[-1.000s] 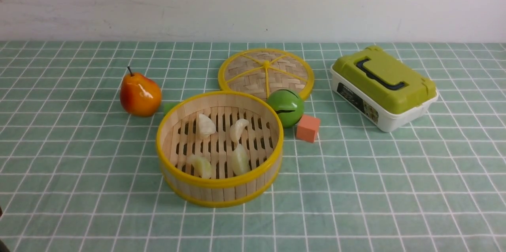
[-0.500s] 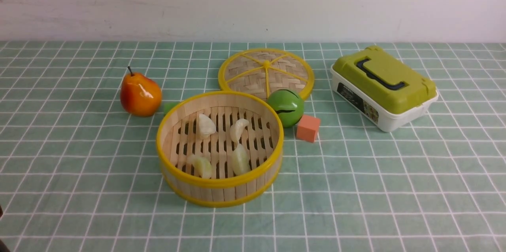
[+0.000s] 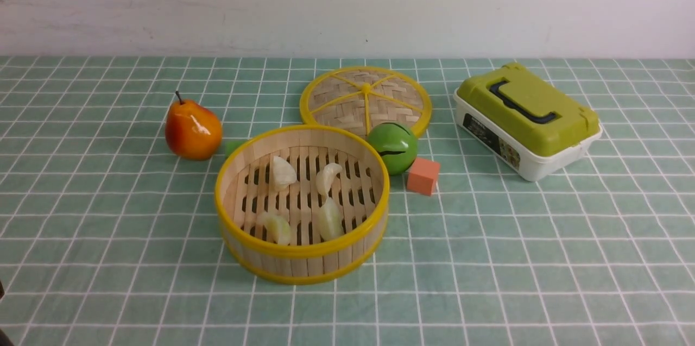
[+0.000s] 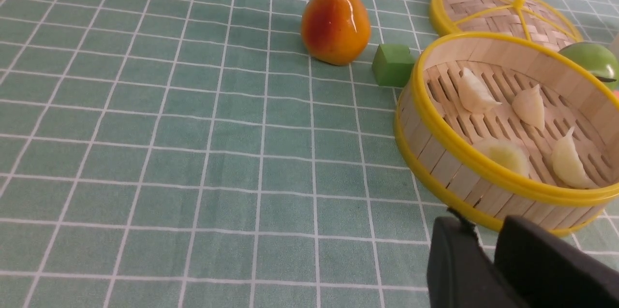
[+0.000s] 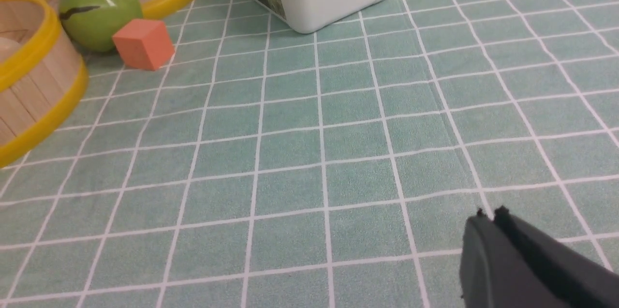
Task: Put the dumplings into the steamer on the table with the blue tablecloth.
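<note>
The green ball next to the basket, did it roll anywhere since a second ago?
No. The green ball sits in the same spot, between the steamer wall and the orange cube, in front of the woven lid.

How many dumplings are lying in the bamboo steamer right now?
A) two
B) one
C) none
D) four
D: four dumplings lie on the slatted floor of the steamer, and none shows on the cloth outside it.
</note>
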You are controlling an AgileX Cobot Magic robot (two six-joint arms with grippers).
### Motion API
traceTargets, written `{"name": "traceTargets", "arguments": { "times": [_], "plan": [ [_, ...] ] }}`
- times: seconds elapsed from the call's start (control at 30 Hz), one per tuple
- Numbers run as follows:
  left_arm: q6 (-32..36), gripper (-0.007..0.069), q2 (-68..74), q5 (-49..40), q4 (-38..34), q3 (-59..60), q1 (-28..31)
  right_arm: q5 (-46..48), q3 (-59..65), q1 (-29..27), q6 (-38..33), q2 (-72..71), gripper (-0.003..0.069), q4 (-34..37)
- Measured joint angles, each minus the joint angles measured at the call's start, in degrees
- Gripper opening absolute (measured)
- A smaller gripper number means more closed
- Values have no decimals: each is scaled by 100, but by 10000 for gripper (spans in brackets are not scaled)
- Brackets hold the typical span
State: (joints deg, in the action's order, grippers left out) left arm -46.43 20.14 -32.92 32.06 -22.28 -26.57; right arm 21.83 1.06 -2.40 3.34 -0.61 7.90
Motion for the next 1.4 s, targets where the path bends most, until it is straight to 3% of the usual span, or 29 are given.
{"name": "traceTargets", "arguments": {
  "times": [0.4, 0.57, 0.67, 0.8, 0.93, 0.97, 1.07, 1.2, 1.3, 1.4],
  "plan": [
    [0, 133, -151, 203, 47, 290, 0, 0, 0, 0, 0, 0, 7, -7],
    [-222, 139, -1136, 61, 619, 931, 55, 0, 0, 0, 13, 0, 14, -15],
    [-603, 144, -1887, 259, 603, 1215, 262, 5, 0, 0, 13, 0, 20, -15],
    [-842, 156, -2075, 864, 87, 1701, 1099, 12, 0, 0, 18, -5, 27, -15],
    [250, 181, -2075, 1842, -760, 2329, 1785, 17, 0, 0, 18, -5, 34, -15],
    [250, 181, -2075, 1842, -760, 2329, 1785, 19, 0, 0, 18, -5, 34, -15],
    [1778, 206, -2075, 1943, -1511, 2384, 1984, 24, 0, 0, 18, -5, 41, -15],
    [2837, 218, -2075, 1617, -2281, 2390, 1992, 24, 0, 0, 18, -5, 41, -15],
    [3265, 224, -2075, 1166, -2840, 2396, 1992, 24, -5, 0, 18, -5, 42, -15],
    [3357, 227, -2075, 1130, -2957, 2402, 1992, 24, -3, 0, 18, -5, 46, -15]
  ]
}}
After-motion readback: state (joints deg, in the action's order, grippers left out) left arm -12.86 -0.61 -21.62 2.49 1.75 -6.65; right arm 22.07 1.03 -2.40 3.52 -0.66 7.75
